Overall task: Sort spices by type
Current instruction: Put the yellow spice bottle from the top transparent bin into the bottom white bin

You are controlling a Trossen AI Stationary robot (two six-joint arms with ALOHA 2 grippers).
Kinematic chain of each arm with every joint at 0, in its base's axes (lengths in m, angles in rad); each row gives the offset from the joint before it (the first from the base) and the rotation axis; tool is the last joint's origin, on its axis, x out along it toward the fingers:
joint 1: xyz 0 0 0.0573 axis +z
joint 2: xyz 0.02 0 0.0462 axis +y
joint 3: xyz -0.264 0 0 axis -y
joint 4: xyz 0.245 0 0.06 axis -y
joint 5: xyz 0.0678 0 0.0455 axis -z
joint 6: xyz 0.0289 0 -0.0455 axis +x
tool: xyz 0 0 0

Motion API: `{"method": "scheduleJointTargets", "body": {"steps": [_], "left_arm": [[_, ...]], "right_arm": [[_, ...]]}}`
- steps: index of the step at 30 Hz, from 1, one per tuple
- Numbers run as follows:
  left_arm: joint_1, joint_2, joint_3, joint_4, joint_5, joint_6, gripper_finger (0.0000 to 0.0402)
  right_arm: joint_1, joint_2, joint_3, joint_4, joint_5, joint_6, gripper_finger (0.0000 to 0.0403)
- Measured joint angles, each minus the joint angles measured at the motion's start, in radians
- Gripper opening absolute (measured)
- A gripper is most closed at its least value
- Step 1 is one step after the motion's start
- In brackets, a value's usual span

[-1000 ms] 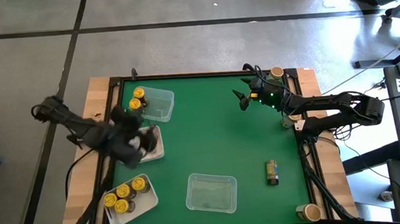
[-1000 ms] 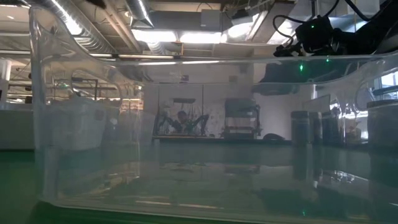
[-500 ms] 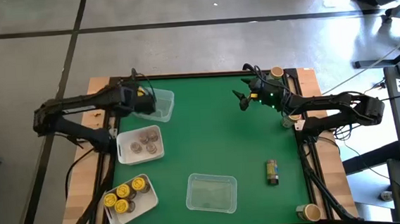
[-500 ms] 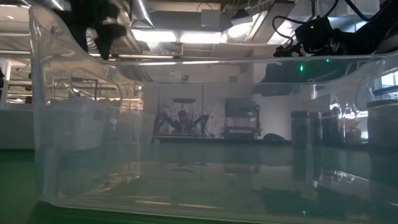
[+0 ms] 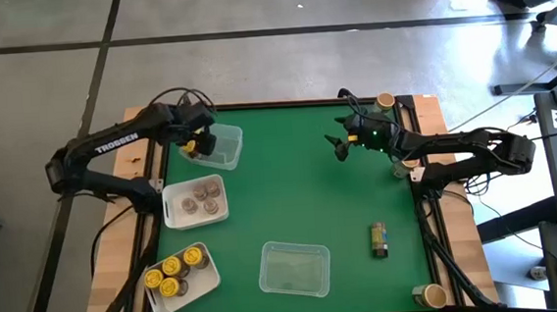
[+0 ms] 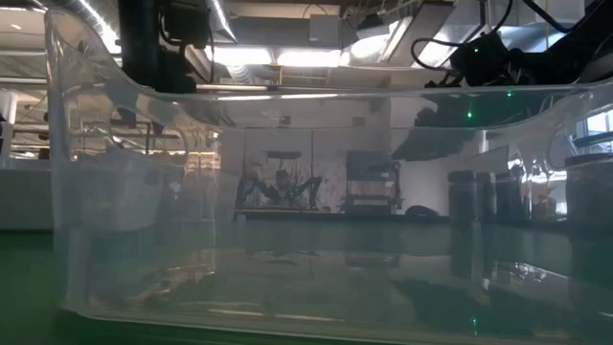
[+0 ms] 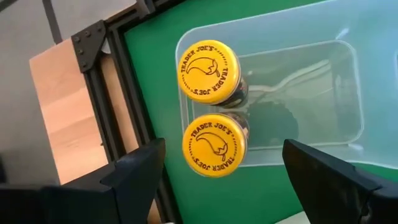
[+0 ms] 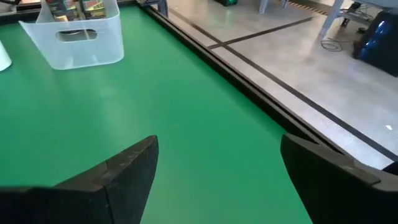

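Two spice jars with yellow lids stand upright in a clear tray at the table's far left. My left gripper hangs open above them, pointing down, its fingers wide apart and clear of the lids. A white tray holds several brownish-grey-lidded jars, and another tray at the near left holds yellow- and tan-lidded jars. One jar lies on its side on the green mat at the right. My right gripper stands open above the mat at the far right, with nothing between its fingers.
A clear tray with nothing in it sits near the front edge and fills the low view. Single jars stand along the mat's right edge. Bare green mat spans the middle.
My left gripper has swung from over the white tray of brownish-grey-lidded jars toward the table's far edge, and now stands over the clear tray with the two yellow-lidded jars. It has turned and come down on the way and stayed open.
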State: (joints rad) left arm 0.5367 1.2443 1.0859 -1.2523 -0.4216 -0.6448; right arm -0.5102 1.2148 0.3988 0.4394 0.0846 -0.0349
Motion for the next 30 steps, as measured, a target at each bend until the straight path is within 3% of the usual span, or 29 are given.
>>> {"method": "scheduleJointTargets", "body": {"steps": [8, 30], "left_arm": [[0.048, 0.000, -0.050, 0.050, 0.074, 0.075, 0.0321], [0.145, 0.000, -0.224, 0.235, 0.134, 0.137, 0.0309]], "right_arm": [[0.000, 0.000, 0.000, 0.007, 0.000, -0.022, 0.0337], [-0.001, 0.000, 0.000, 0.008, 0.017, -0.023, 0.0337]]}}
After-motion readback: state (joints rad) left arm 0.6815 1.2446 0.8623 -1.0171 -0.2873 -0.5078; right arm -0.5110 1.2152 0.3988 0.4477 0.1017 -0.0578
